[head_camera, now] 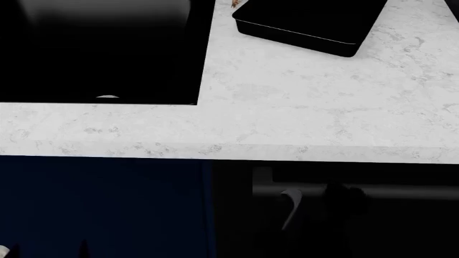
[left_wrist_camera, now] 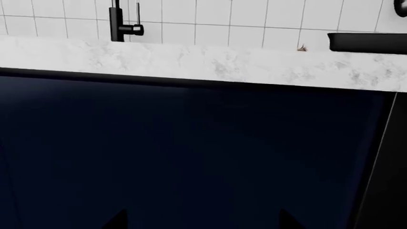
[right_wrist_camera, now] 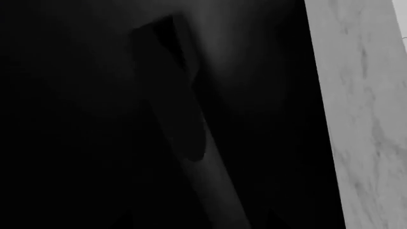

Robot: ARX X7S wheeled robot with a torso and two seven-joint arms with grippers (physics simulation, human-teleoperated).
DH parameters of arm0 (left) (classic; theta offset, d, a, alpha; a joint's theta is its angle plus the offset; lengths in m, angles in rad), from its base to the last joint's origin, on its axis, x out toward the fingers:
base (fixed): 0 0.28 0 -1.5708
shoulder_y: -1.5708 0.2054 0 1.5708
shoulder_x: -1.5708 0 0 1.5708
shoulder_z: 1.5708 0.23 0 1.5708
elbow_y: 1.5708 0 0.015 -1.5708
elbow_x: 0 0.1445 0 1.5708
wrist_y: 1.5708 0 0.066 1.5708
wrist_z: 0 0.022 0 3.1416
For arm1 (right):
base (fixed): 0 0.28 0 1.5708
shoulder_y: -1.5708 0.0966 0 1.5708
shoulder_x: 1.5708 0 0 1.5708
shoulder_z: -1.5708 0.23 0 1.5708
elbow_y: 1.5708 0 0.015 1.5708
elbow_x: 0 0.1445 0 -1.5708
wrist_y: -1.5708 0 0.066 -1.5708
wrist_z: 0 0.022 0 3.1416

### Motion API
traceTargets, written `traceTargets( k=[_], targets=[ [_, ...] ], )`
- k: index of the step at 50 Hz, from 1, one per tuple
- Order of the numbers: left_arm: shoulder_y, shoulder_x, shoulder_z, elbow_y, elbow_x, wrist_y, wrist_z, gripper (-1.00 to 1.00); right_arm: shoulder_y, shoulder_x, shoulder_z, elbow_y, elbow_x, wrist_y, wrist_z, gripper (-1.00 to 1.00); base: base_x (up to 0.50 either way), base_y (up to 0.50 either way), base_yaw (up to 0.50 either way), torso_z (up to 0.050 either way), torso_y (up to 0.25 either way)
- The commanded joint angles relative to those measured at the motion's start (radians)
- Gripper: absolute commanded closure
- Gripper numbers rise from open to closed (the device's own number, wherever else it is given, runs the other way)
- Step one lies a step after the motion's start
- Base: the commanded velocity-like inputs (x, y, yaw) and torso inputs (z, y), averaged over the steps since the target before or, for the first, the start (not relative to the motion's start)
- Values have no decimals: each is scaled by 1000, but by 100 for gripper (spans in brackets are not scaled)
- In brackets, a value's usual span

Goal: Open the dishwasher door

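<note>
Two grippers are at work here, and neither gives away its state clearly. From the head view, the right gripper (head_camera: 334, 201) is a dark shape in front of the bar handle (head_camera: 401, 192) of the dishwasher door (head_camera: 237, 215), just under the counter edge; everything there is black on black, so whether its jaws are spread or closed cannot be told. In the right wrist view the same handle (right_wrist_camera: 203, 157) runs as a grey bar across the glossy black door (right_wrist_camera: 76, 119), with a dark shadow (right_wrist_camera: 175, 114) lying across it. Only two dark fingertips (left_wrist_camera: 116, 220) of the left gripper (left_wrist_camera: 200, 224) show in the left wrist view, set well apart, facing a navy blue cabinet front (left_wrist_camera: 190, 152) without touching it. Above the door and cabinet runs a white marble countertop (head_camera: 301, 107), carrying a black boxy appliance (head_camera: 308, 21) toward the back and a dark sink (head_camera: 93, 54) at the left. A black faucet (left_wrist_camera: 121, 21) stands before white wall tiles (left_wrist_camera: 254, 19).
</note>
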Motion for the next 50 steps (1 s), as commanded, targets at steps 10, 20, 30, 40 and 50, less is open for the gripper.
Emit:
traceTargets(
  k=[10,20,30,40,50],
  targets=[
    [10,-15,-5,23,-12,-2,-18,-100,109,-59,-11,218,27,-82,1,-100,0,0,0,0,0],
    [8,-18,-8,14,-16,5,-22,-100,161,-99,-27,362,36,-150,16,-100,0,0,0,0,0],
    [8,-22,-10,3,-20,14,-25,-100,194,-133,-41,475,41,-202,34,-100,0,0,0,0,0],
    [5,-21,-5,-8,-23,21,-25,-100,187,-128,-53,460,32,-201,30,100,15,0,7,0,-4],
    [4,-22,1,-8,-26,22,-27,-100,176,-110,-52,413,28,-172,19,100,10,1,8,-2,-4]
  ],
)
